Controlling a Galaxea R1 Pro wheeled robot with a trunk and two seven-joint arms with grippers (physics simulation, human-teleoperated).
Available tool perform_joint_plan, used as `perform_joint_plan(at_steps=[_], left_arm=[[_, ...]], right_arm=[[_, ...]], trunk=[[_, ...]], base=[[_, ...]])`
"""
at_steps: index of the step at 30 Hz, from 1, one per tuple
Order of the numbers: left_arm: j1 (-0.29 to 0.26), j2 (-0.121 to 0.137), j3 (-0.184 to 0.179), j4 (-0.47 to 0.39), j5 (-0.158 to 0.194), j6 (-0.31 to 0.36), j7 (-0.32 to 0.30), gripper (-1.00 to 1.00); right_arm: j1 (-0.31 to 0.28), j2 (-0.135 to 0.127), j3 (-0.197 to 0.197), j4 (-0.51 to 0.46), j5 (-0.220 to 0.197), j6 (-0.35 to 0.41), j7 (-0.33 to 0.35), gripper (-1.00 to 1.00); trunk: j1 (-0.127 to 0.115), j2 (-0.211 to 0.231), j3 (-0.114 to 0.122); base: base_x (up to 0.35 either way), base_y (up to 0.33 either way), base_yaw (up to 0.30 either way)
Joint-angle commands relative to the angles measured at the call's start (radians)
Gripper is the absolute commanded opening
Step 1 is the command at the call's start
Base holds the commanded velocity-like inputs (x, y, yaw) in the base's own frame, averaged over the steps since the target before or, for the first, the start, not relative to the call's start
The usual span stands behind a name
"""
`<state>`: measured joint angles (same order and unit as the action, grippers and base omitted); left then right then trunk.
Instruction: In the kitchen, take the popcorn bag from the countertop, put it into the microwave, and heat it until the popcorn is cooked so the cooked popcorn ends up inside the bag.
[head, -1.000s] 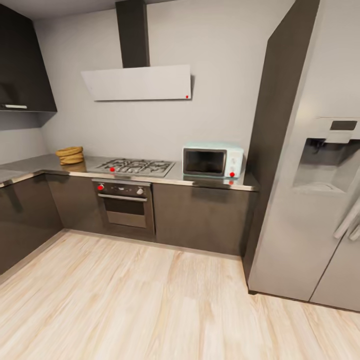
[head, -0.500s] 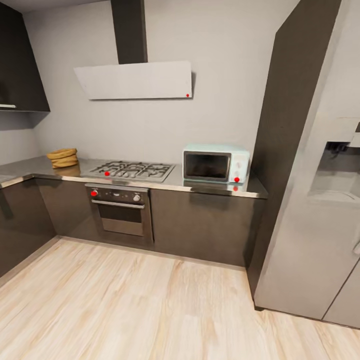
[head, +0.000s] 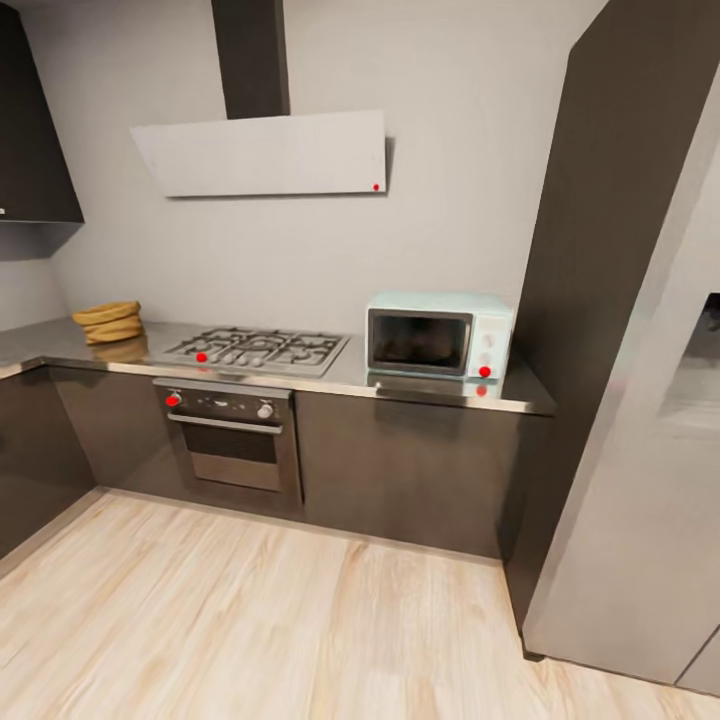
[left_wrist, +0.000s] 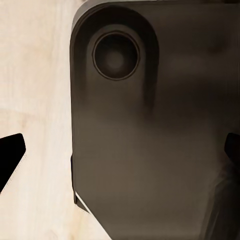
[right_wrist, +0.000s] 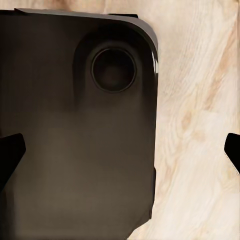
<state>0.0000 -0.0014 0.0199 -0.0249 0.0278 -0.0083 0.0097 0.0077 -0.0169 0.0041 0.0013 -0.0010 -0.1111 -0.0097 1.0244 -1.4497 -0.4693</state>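
The pale mint-blue microwave (head: 440, 338) stands shut at the right end of the grey countertop (head: 340, 375), its dark glass door facing me and a red light on its panel. The popcorn bag (head: 110, 322), tan-brown with a rolled rim, sits far to the left on the same countertop, past the hob. The popcorn itself is hidden. In the left wrist view my left gripper (left_wrist: 121, 152) is open, its dark fingertips (left_wrist: 10, 156) wide apart over my dark base and the wooden floor. The right gripper (right_wrist: 121, 152) is open the same way.
A gas hob (head: 258, 349) lies between bag and microwave, with an oven (head: 232, 438) under it and a range hood (head: 262, 152) above. A tall dark panel and grey fridge (head: 640, 480) stand to the right. Light wooden floor (head: 250, 620) lies before the cabinets.
The whole head view has shifted: the camera has come closer to the counter, so the microwave looks larger. Nothing on the countertop has moved.
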Motion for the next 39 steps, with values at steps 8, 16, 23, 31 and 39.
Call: perform_joint_plan(at_steps=[8, 16, 23, 31, 39], left_arm=[[0.000, 0.000, 0.002, -0.001, 0.003, -0.001, 0.001, 1.00], [0.000, 0.000, 0.002, 0.000, 0.003, -0.001, 0.001, 1.00], [0.000, 0.000, 0.002, 0.000, 0.003, -0.001, 0.001, 1.00], [0.000, 0.000, 0.002, -0.001, 0.003, -0.001, 0.001, 1.00], [0.000, 0.000, 0.002, 0.000, 0.001, -0.001, 0.000, 1.00]], right_arm=[[0.000, 0.000, 0.000, 0.000, -0.002, -0.014, -0.001, 1.00], [0.000, 0.000, -0.002, 0.000, -0.006, -0.016, -0.001, 1.00], [0.000, 0.000, -0.003, 0.000, -0.007, -0.016, -0.001, 1.00], [0.000, 0.000, -0.003, 0.000, -0.007, -0.016, -0.001, 1.00], [0.000, 0.000, -0.003, 0.000, -0.007, -0.016, -0.001, 1.00]], trunk=[[0.001, 0.000, -0.001], [0.001, 0.000, -0.001], [0.001, 0.000, -0.001], [0.001, 0.000, -0.001], [0.001, 0.000, -0.001]], base=[[0.304, -0.120, 0.000], [0.173, -0.093, -0.077], [0.006, -0.003, -0.236], [0.000, 0.000, -0.244], [0.000, 0.000, -0.245]])
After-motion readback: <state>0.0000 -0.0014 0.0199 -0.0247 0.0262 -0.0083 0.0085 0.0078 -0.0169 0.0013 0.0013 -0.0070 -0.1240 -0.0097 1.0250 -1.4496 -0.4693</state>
